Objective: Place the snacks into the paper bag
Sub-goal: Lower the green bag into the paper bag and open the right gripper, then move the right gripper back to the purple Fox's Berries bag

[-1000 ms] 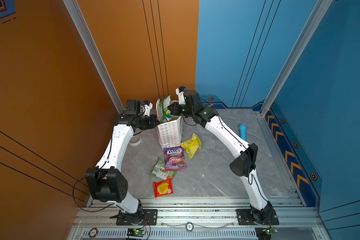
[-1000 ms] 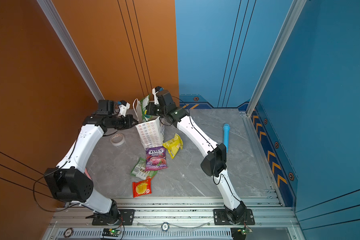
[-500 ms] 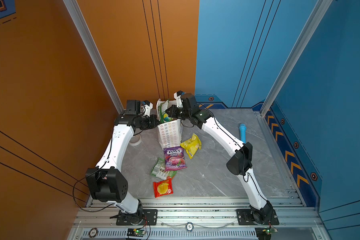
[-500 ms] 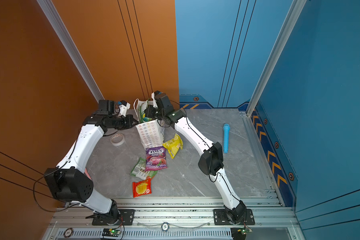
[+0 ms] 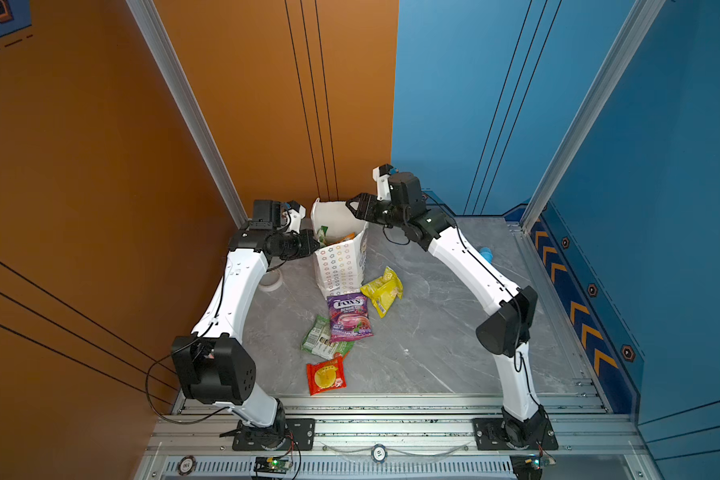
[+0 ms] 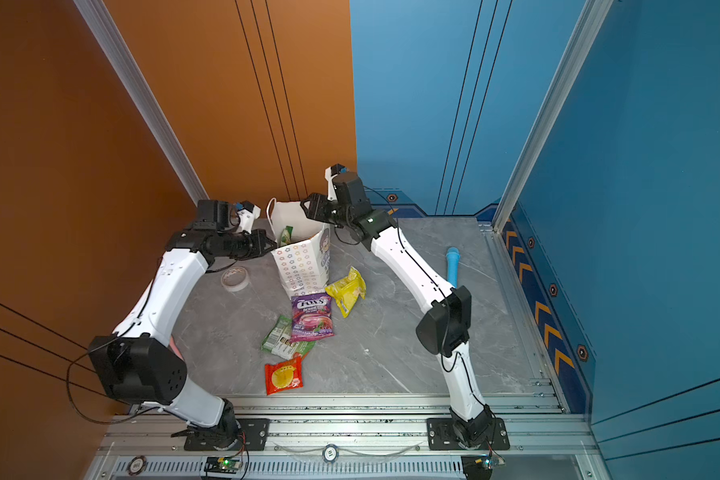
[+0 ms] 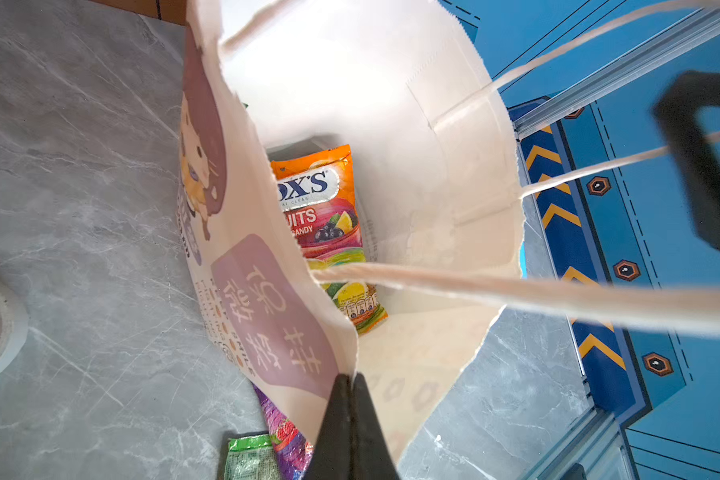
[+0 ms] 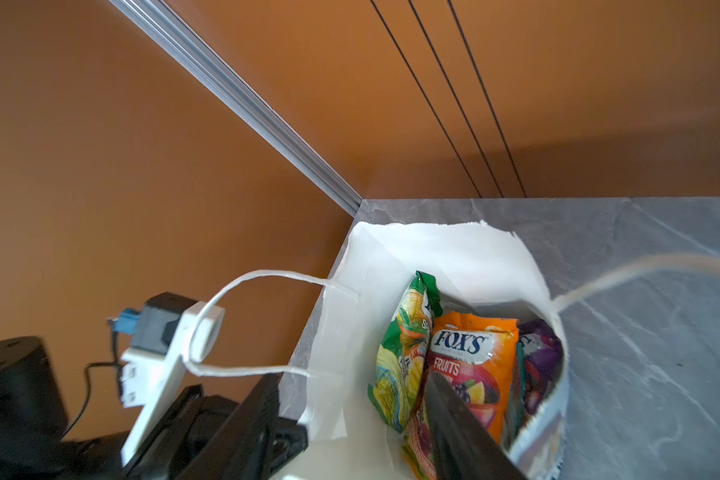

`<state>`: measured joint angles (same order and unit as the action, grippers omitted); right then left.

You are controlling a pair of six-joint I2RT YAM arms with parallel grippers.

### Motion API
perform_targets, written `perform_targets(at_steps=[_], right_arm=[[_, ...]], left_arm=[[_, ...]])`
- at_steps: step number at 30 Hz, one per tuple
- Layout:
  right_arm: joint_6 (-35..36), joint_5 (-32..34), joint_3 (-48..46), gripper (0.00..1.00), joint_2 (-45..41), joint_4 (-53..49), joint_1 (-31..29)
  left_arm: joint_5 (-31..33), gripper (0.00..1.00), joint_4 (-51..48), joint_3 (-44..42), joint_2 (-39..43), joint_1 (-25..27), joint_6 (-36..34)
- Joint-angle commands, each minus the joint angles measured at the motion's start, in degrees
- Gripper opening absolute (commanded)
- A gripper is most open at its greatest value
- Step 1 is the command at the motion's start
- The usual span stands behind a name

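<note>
The white paper bag (image 5: 339,266) (image 6: 302,266) stands upright near the back wall. My left gripper (image 5: 310,249) (image 7: 352,378) is shut on its rim, at the left side. My right gripper (image 5: 350,205) (image 8: 350,399) hangs open just above the bag's mouth with nothing between its fingers. Inside the bag stand an orange FOX'S packet (image 8: 470,361) (image 7: 325,216), a green pouch (image 8: 408,353) and a purple packet (image 8: 539,357). On the table in front of the bag lie a purple FOX'S packet (image 5: 348,318), a yellow pouch (image 5: 383,289), a green packet (image 5: 323,343) and a red pouch (image 5: 326,376).
A roll of tape (image 6: 234,277) lies left of the bag, under my left arm. A blue stick (image 6: 452,266) lies at the right, behind my right arm. The orange and blue walls stand close behind the bag.
My right gripper went down into the bag's mouth with the green pouch, opened and let it go, then rose a little. The left gripper has kept its hold on the rim.
</note>
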<state>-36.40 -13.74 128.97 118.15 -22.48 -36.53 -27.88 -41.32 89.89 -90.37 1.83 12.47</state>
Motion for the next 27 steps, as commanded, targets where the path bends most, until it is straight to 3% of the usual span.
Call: perform_targets(at_steps=[1,7,12,18,27], right_arm=[[3.65,3.70,-6.85,0.61,-7.73,4.19,-0.30],[5.48,4.18,-21.52,0.63,-16.36,6.88,0.06],[6.75,6.22,-37.40,0.71,-25.44,9.41,0.19],[8.34,10.03,-53.19,0.94,-34.74,10.87,-1.27],[3.22,12.26,-64.10,0.95,-38.87,9.99,-1.90]], left_arm=[[0.98,0.02,-1.57,-1.56,0.02,-0.15,-0.43],[0.82,0.02,-1.57,-1.47,-0.45,-0.13,-0.32],[1.66,0.02,-1.57,-1.64,-0.20,-0.18,-0.48],[1.28,0.02,-1.56,-1.47,-0.18,-0.18,-0.38],[2.18,0.02,-1.60,-1.69,-0.41,-0.32,-0.61]])
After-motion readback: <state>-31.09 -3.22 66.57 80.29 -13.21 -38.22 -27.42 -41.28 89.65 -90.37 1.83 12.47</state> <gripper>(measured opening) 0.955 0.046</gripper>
